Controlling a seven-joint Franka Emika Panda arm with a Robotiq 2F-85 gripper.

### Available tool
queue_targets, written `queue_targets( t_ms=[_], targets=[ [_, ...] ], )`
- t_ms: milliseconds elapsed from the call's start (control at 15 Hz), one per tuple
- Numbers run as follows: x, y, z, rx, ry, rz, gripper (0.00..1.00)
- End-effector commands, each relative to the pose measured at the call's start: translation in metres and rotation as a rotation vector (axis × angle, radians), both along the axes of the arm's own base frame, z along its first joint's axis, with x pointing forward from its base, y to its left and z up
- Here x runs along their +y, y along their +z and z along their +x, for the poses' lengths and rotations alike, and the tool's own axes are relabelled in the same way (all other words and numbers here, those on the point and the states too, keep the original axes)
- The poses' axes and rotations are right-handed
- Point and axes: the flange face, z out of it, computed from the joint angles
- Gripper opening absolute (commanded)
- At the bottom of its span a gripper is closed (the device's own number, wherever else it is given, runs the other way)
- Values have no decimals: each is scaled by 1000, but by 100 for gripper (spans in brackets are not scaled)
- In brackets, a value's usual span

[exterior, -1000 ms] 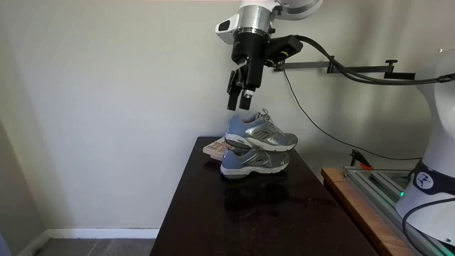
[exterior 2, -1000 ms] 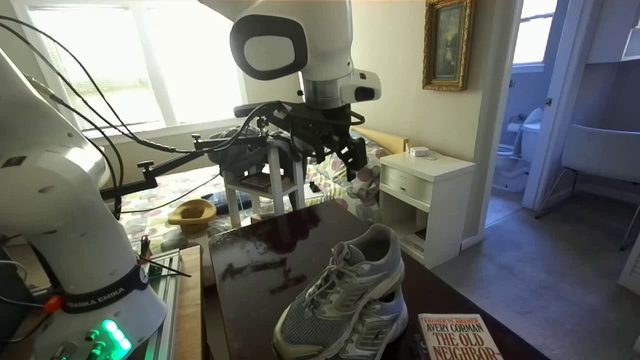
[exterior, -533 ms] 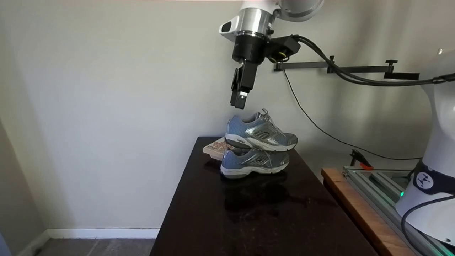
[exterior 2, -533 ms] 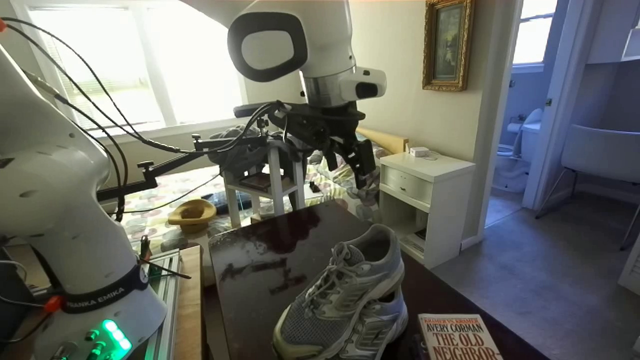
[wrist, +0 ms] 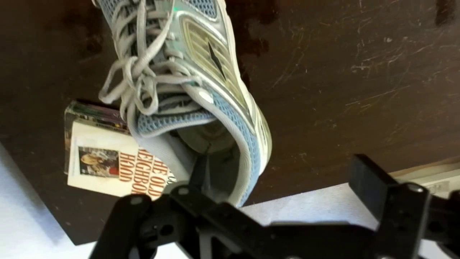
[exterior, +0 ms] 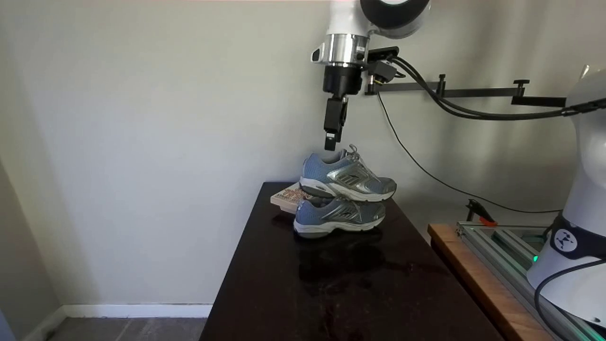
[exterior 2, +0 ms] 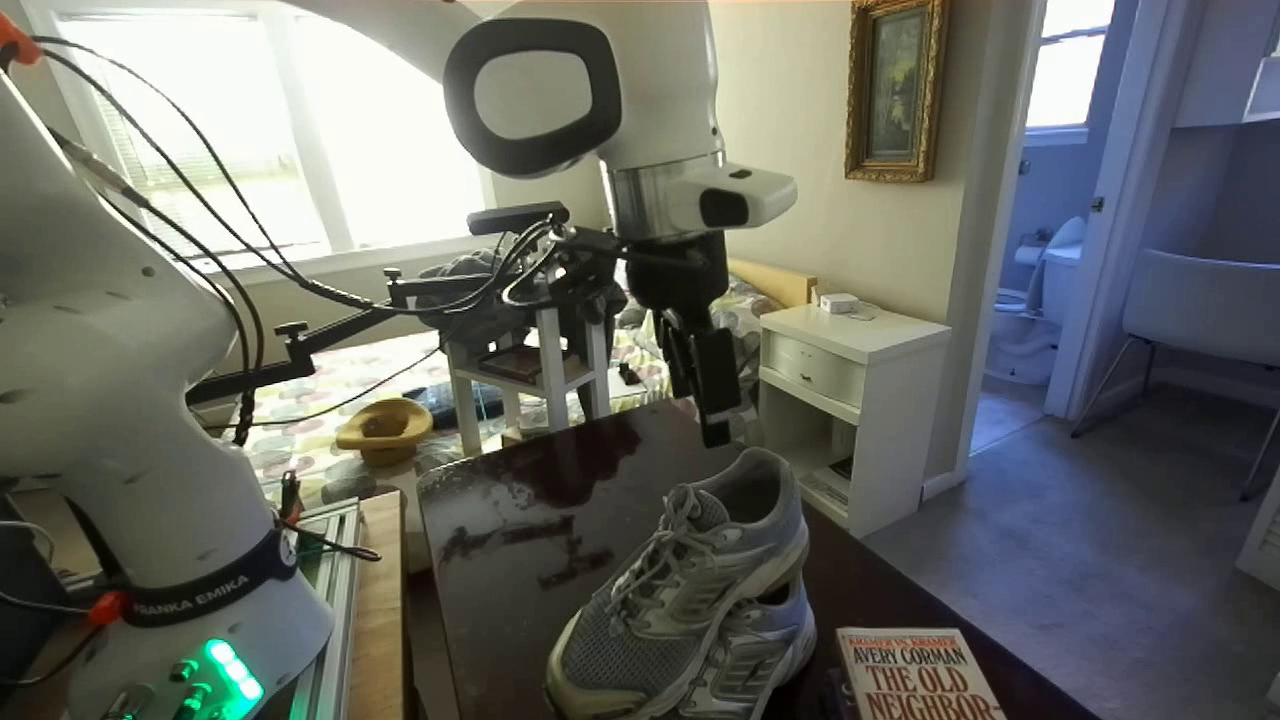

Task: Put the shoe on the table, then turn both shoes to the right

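Two grey-blue running shoes are stacked on the dark table (exterior: pixel 369 293). The upper shoe (exterior: pixel 348 175) rests on the lower shoe (exterior: pixel 338 219); both toes point toward the robot's side. Both also show in an exterior view, upper shoe (exterior 2: pixel 690 590) and lower shoe (exterior 2: pixel 765 650). My gripper (wrist: pixel 284 176) is open and empty, just above the heel of the upper shoe. In the wrist view one finger overlaps the shoe's opening and the other finger (wrist: pixel 373 187) is off to the right of it. The lower shoe is hidden in the wrist view.
A paperback book (wrist: pixel 107 158) lies on another book by the shoes, near a table edge. The robot base (exterior 2: pixel 200 600) stands on a wooden bench beside the table. A white nightstand (exterior 2: pixel 850 400) and a bed are beyond the table.
My gripper has come down toward the upper shoe's heel, turned, and become more upright. The shoes and the book have not moved.
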Motion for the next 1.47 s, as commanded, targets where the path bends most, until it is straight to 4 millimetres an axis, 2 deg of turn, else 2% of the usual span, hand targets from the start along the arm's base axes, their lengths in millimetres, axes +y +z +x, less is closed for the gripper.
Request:
queue_targets(
  t_ms=[0, 267, 733, 800, 867, 1000, 1200, 1400],
  targets=[
    [-3, -13, -8, 68, -78, 4, 100],
    [-5, -30, -5, 54, -28, -12, 100],
    [-8, -51, 13, -6, 21, -16, 100],
    [-8, -55, 14, 1, 23, -10, 95],
    [-7, -60, 15, 13, 29, -11, 74],
    [-7, -66, 16, 29, 35, -8, 67],
    [-7, -72, 17, 49, 39, -4, 45],
    [-3, -67, 15, 59, 39, 4, 24]
  ],
)
